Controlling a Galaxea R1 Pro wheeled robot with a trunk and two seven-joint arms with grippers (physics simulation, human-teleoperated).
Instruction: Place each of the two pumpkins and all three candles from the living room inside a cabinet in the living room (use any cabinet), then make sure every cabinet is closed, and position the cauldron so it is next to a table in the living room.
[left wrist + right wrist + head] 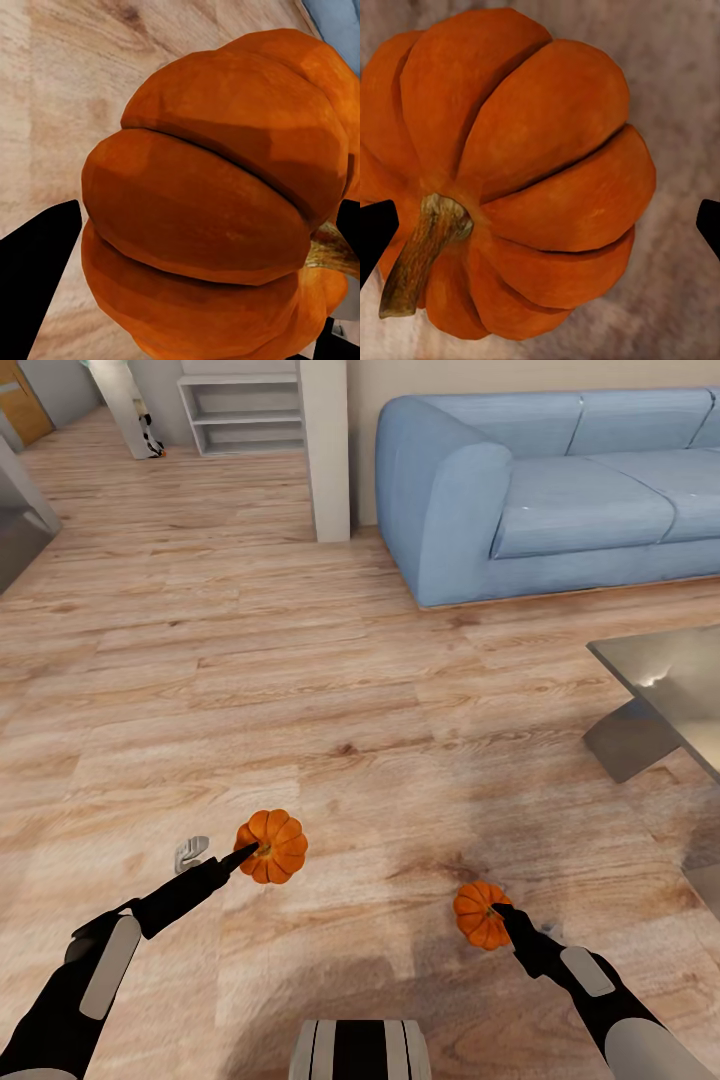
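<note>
Left claw (252, 850) clamped on one pumpkin (273, 845), right claw (497, 911) on other pumpkin (480, 915), no writing.

2 pumpkins (272, 846) (480, 914): bright orange, ribbed, brown stems. Sofa (560, 480), upper right: light blue. Floor (300, 690): pale wood planks.

My left gripper (243, 853) and right gripper (497, 911) have matt black fingers. Each meets a pumpkin (273, 845), (480, 914) with matt, ribbed orange skin and a rough, woody brown stem (424, 251). The floor (300, 690) is pale grained wood plank. The sofa (560, 480) looks like soft blue cloth. The table (675, 690) top is grey reflective glass.
</note>
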